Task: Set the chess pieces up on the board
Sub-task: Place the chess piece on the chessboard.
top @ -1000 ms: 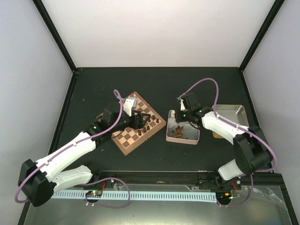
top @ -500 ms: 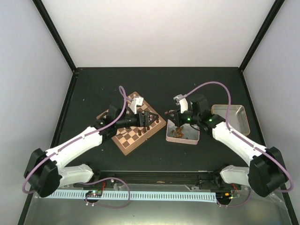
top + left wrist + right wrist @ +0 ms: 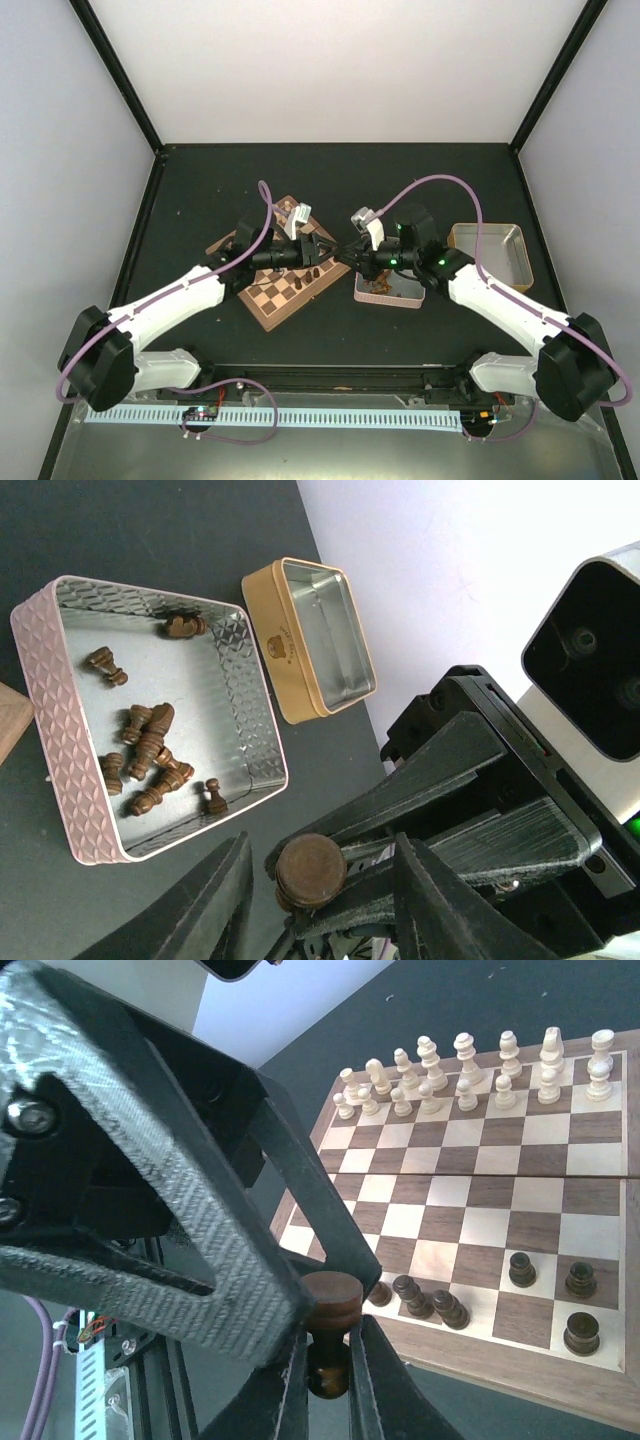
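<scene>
My right gripper [image 3: 330, 1360] is shut on a dark brown chess piece [image 3: 331, 1302], held by its stem with the round base toward my left gripper. My left gripper [image 3: 322, 865] is open, its fingers [image 3: 215, 905] on either side of that piece's base [image 3: 311, 869] without closing on it. In the top view the two grippers meet tip to tip, left [image 3: 322, 250] and right [image 3: 347, 256], just off the right corner of the board [image 3: 283, 298]. Several dark pieces [image 3: 545, 1270] stand along the board's near rows [image 3: 500, 1200].
The pink-sided silvery tin [image 3: 408, 297] holds several loose dark pieces [image 3: 145, 755] right of the board. A tan tin tray [image 3: 487, 250] lies further right. Cream pieces [image 3: 470, 1070] fill the board's far rows.
The right gripper has moved left from over the tin to the gap beside the board, carrying the piece. The left gripper has moved right off the board's edge to meet it.
</scene>
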Action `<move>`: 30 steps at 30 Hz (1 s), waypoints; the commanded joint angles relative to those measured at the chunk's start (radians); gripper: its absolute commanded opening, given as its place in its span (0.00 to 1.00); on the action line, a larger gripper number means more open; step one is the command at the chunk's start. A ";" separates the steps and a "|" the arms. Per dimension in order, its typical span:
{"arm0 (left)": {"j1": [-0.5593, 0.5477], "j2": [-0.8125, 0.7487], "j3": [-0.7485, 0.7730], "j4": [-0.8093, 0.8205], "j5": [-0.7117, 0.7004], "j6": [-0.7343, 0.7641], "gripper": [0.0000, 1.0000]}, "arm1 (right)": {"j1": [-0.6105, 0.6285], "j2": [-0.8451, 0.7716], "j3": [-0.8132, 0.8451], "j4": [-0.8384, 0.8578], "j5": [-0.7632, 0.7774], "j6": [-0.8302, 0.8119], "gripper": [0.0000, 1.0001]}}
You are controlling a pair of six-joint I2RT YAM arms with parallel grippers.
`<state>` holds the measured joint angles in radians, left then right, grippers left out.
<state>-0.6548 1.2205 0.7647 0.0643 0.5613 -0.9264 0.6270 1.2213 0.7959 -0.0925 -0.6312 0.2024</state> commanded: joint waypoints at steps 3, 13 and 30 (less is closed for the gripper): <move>0.009 0.045 0.017 0.043 0.036 -0.045 0.36 | 0.009 0.005 0.027 0.045 -0.017 -0.016 0.05; 0.008 0.118 0.007 0.103 0.112 -0.061 0.19 | 0.022 -0.003 0.028 0.072 0.003 -0.009 0.05; 0.031 -0.010 -0.013 0.314 0.047 -0.277 0.04 | 0.023 -0.144 -0.231 0.636 0.114 0.719 0.67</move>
<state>-0.6277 1.2594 0.7422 0.2497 0.6182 -1.0908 0.6502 1.1084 0.6415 0.1928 -0.5564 0.5625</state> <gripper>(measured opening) 0.167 0.638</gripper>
